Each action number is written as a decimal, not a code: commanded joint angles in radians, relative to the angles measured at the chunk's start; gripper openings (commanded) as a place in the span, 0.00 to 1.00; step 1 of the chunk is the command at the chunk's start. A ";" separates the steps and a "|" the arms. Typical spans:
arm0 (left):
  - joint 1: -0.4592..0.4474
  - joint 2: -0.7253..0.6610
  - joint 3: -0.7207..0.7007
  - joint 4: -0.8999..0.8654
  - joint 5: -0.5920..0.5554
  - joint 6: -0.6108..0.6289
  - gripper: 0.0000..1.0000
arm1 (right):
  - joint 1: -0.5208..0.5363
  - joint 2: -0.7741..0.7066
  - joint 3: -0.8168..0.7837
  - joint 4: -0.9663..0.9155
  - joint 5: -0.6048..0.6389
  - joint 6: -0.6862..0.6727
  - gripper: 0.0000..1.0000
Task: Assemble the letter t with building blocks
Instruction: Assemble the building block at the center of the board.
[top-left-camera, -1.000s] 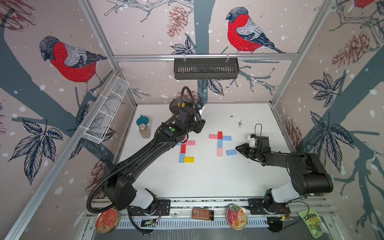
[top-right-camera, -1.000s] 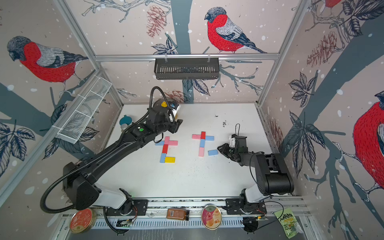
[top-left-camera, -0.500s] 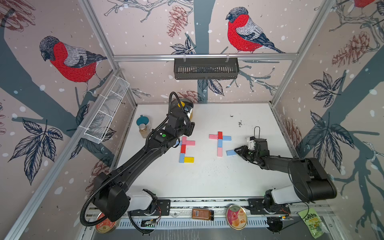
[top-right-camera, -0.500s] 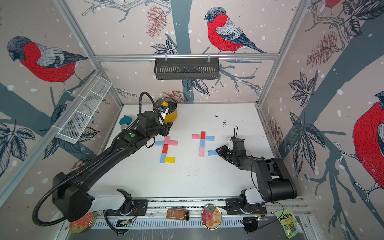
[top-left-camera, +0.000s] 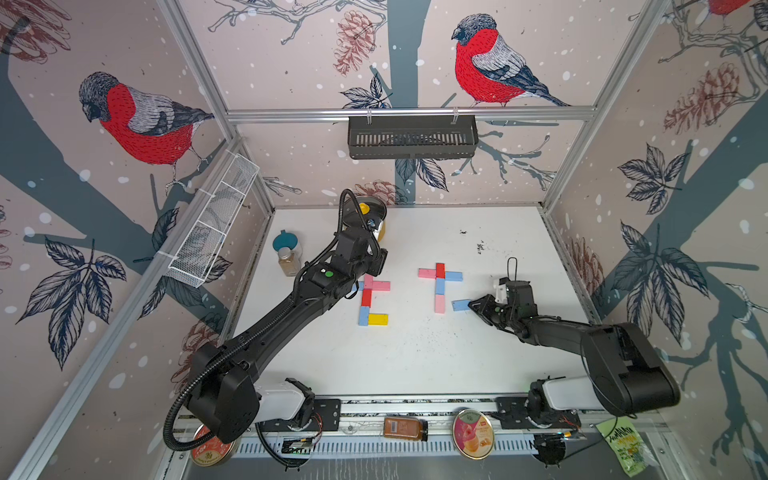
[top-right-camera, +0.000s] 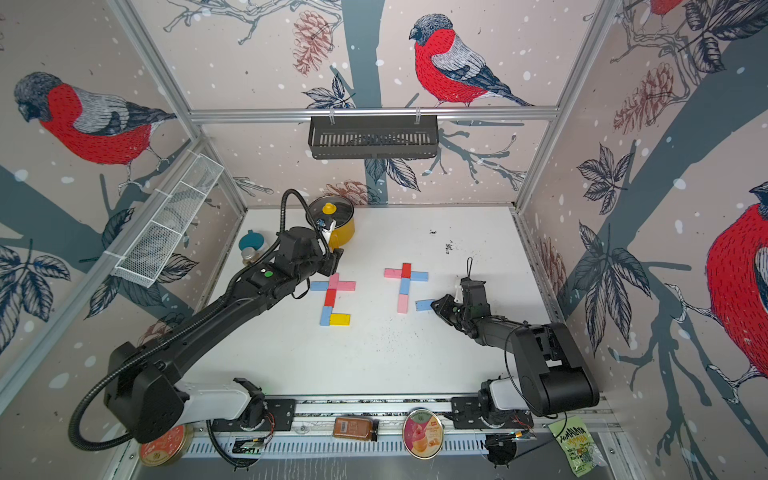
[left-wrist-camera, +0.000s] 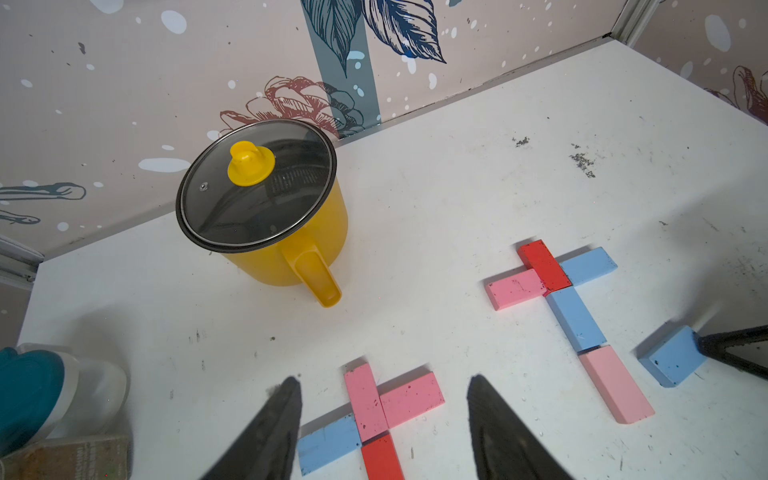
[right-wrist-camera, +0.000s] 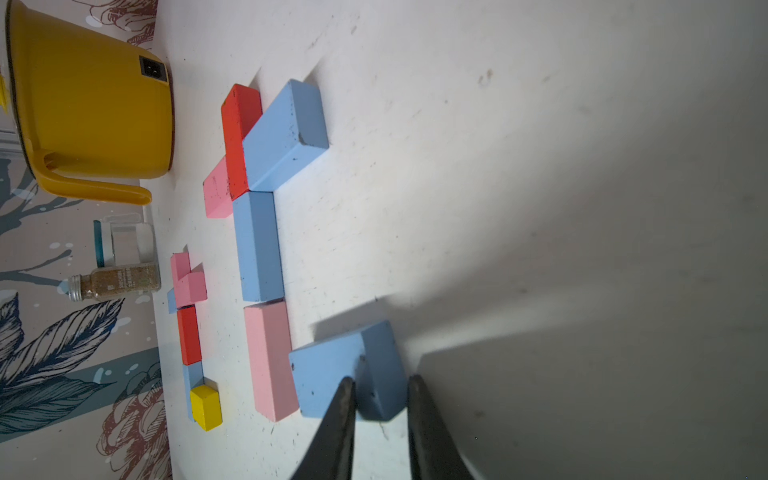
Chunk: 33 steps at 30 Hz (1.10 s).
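Black arms (top-left-camera: 270, 332), white bases (top-left-camera: 278, 401), ribbed cable (top-right-camera: 74, 424)

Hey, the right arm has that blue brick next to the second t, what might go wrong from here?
The right gripper pinches only the end of the loose blue block, so it may pivot or slip.
That block lies close beside the pink stem block; sliding it in could knock the stem askew.
The left gripper hangs open over the other letter's pink blocks; dropping lower might scatter them.
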 joint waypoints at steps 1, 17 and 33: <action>0.003 -0.004 -0.007 0.046 -0.010 0.005 0.64 | 0.003 -0.011 -0.001 -0.117 0.042 -0.002 0.25; 0.003 0.012 -0.023 0.048 -0.001 0.006 0.64 | -0.037 -0.046 0.060 -0.150 0.037 -0.124 0.26; 0.003 0.027 -0.024 0.044 0.020 0.011 0.64 | -0.005 -0.100 0.028 -0.073 -0.023 -0.134 0.23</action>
